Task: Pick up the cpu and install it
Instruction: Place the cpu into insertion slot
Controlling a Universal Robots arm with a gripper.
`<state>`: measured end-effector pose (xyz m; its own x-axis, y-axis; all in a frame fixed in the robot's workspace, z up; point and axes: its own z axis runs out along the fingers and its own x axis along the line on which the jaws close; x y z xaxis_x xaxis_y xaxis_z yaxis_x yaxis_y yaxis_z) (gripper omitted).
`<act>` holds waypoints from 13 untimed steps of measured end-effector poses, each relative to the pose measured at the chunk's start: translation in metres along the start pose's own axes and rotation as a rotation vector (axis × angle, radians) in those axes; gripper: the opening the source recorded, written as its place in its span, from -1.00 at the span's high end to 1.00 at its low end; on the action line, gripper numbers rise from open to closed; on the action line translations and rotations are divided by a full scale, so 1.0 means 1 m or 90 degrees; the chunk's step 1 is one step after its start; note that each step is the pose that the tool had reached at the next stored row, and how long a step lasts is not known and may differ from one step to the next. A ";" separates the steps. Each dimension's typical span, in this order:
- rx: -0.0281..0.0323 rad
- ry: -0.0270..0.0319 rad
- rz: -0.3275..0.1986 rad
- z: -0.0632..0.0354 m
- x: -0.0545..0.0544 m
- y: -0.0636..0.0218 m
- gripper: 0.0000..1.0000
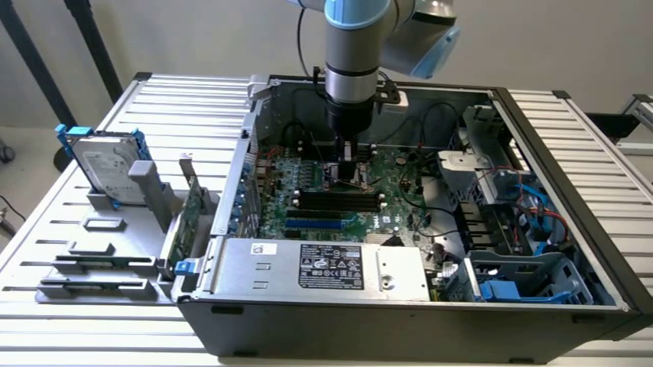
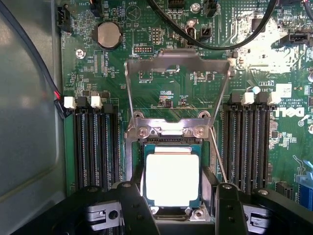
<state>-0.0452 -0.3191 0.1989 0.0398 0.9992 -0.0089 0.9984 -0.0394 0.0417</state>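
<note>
**Operator:** Where is the chip sitting right now?

**Spotter:** Your small flat square cpu with the dull silver metal top (image 2: 172, 178) is lying flat in the metal-framed socket (image 2: 133, 156) on the green motherboard (image 2: 161, 93). That board is lying inside the open grey metal computer case (image 1: 408, 325). The silver metal load plate (image 2: 178, 55) is standing hinged open at one edge of the socket, so it is not covering the chip. Long black memory slots (image 2: 95, 147) are running along both sides of the socket.

**Operator:** And what is my claw doing?

**Spotter:** Your black two-fingered gripper (image 2: 178, 191) is hanging directly above the cpu. In the exterior view your grey and blue arm (image 1: 352, 46) is reaching straight down into the case. The black fingers (image 2: 134, 205) are standing one on each side of the chip, and they are clamping it. The fingers are pressing against the chip's edges, and the claw is holding the chip.

**Operator:** What else are you seeing around the case?

**Spotter:** A big grey metal box with a black label (image 1: 326, 267) is sitting in the near corner of the case. A silver hard drive with blue side rails (image 1: 102, 164) is standing upright in a grey holder on the exterior view's left, well apart from your gripper. Everything is resting on the white slatted metal table (image 1: 183, 92).
</note>
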 end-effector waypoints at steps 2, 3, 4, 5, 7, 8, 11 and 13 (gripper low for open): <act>0.0001 -0.0001 0.000 0.0002 0.000 0.0000 -0.09; 0.0001 -0.0001 0.000 0.0002 0.000 0.0000 -0.09; 0.0000 0.0000 0.000 0.0004 0.000 0.0001 -0.09; 0.0000 0.0000 0.000 0.0004 0.000 0.0003 -0.09; 0.0000 0.0000 0.000 0.0006 0.000 0.0005 -0.09; 0.0000 0.0000 0.000 0.0014 0.000 0.0006 -0.09; 0.0000 0.0000 0.000 0.0016 0.000 0.0006 -0.09; 0.0000 0.0000 0.000 0.0016 0.000 0.0006 -0.09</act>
<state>-0.0445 -0.3191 0.1973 0.0391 0.9992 -0.0089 0.9984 -0.0387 0.0416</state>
